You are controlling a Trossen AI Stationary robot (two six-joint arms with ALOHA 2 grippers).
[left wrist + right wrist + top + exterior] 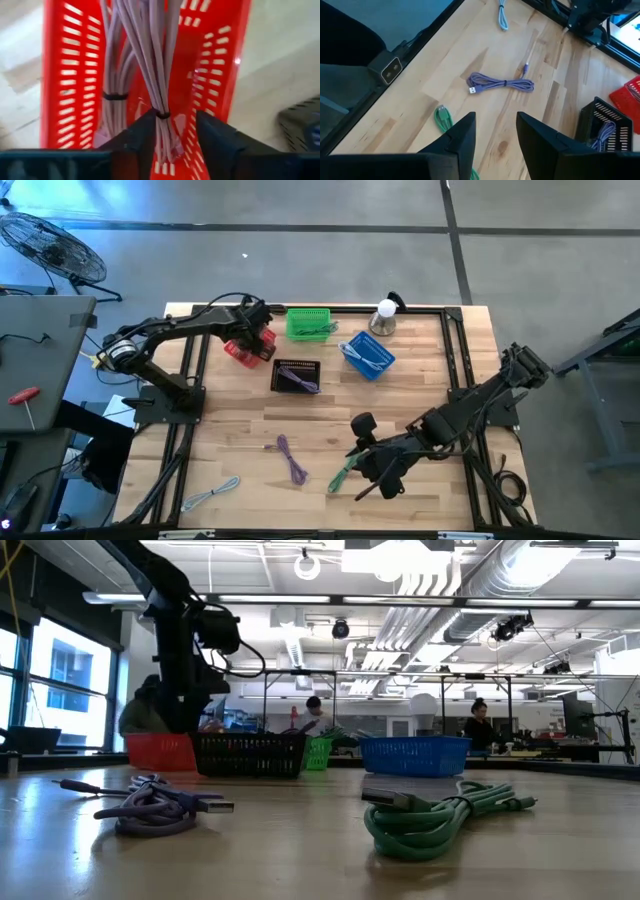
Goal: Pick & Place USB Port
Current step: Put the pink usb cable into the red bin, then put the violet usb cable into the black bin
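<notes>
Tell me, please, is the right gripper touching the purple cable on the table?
Apart: the right wrist view shows bare table between the right gripper and purple cable.

Red basket [220,60] holds lilac cables [150,65]; green cable [440,815] on pale wood table [420,410].

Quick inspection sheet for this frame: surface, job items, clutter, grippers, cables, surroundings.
Surface: wooden table, black frame rails.
Job's things: red basket holding lilac cable bundle; black basket, green basket, blue basket.
Clutter: bottle at far edge.
Grippers: left gripper over red basket, jaws open around the bundle; right gripper open, empty, above near edge.
Cables: purple cable, green cable, pale cable loose on table.
Surroundings: fan; people behind.
</notes>
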